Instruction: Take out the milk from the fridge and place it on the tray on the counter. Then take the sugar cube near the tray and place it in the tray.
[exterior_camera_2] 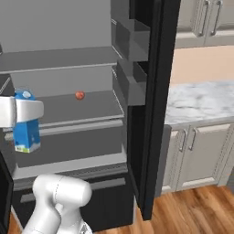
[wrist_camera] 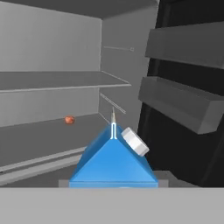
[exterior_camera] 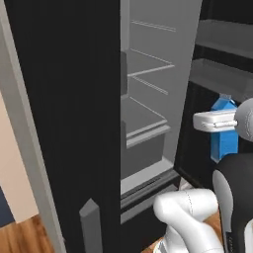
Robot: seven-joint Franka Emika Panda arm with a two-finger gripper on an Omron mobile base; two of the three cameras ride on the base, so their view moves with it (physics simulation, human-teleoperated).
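Right base view shows counter (exterior_camera_2: 196,103); hand view shows milk (wrist_camera: 113,162) cap

Flat, even, sharp rendered light.

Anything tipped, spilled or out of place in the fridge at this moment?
Nothing is spilled or damaged. The milk stands upright in the end effector, its base off the shelf and out in front of it. The one stray item is a small red-orange ball lying loose on that shelf.
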